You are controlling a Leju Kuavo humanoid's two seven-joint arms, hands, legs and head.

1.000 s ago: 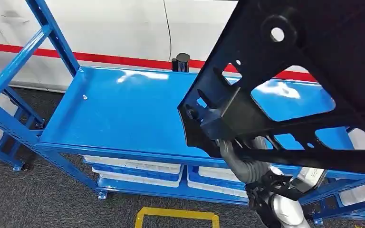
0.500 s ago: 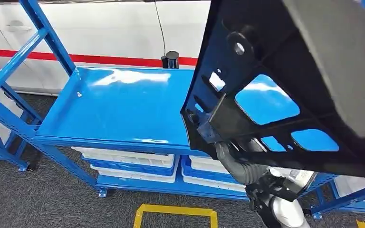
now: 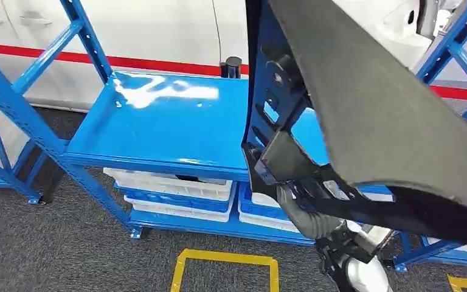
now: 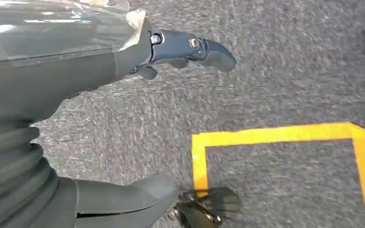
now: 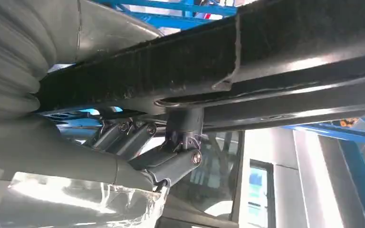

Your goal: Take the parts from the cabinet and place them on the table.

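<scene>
Above the blue shelf (image 3: 170, 125), right hand (image 3: 307, 213) fingers grasping black part (image 3: 377, 115), left hand (image 4: 100, 95) fingers released.

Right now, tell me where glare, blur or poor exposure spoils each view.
Head view: white glare streaks on the blue shelf; the black part looms close and soft. Left wrist view: sheen on the clear cover by the left hand, carpet slightly smeared. Right wrist view: the part's underside is dark against a bright background around the right hand.
</scene>
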